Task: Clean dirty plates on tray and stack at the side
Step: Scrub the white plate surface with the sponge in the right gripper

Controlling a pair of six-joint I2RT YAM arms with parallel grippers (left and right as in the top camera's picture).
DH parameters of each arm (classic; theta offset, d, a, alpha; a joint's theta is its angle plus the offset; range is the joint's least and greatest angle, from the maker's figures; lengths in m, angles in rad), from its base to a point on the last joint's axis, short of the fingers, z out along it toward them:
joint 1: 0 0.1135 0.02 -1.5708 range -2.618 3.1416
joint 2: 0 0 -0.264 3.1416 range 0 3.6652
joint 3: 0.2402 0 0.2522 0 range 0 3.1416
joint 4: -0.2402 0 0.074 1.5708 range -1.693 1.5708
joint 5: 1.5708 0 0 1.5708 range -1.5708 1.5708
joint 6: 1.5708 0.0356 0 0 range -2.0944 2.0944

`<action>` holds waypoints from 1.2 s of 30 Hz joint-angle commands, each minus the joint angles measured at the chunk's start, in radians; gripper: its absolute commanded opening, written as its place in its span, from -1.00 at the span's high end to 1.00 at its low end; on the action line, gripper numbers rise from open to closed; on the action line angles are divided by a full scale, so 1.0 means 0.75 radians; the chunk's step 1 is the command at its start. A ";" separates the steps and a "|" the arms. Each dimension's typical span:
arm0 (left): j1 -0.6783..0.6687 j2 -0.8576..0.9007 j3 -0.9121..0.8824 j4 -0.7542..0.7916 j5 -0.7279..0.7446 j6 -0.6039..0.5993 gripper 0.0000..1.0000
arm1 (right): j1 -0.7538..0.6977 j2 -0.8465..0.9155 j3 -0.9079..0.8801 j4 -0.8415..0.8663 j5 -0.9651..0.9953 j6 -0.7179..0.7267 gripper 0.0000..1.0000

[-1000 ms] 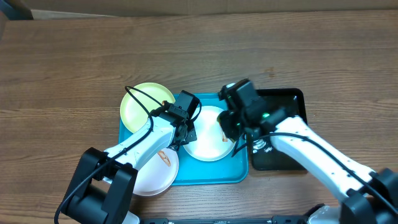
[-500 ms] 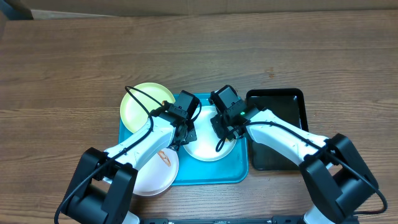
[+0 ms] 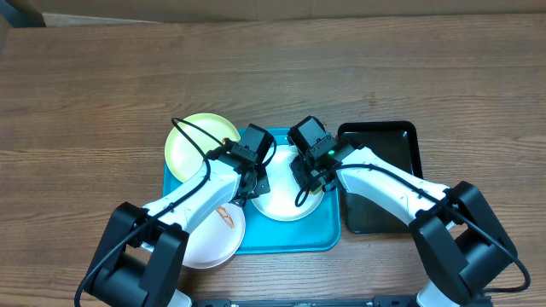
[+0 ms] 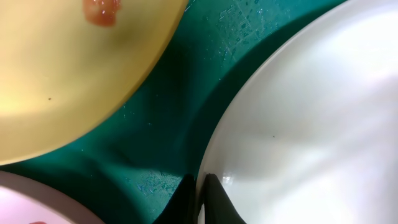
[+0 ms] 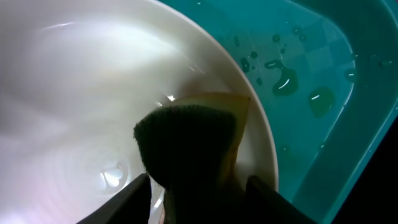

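Plate (image 3: pixel 283 201) lying at centre of tray (image 3: pixel 290 240), right gripper (image 5: pixel 196 193) directly above, closing around sponge (image 5: pixel 186 140) lying at inner right rim, left gripper (image 4: pixel 200 190) pinching opposite rim, steadying for wiping strokes leftward across plate.

No text, label or number can be read anywhere.

The left arm (image 3: pixel 189 203) and right arm (image 3: pixel 394 186) are white tubes with black joints (image 3: pixel 136 234) and looping black cables (image 3: pixel 189 141).
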 commanded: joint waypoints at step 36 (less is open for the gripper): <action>0.010 0.000 0.000 -0.008 -0.020 -0.001 0.90 | -0.126 -0.030 0.060 0.109 -0.672 0.247 0.93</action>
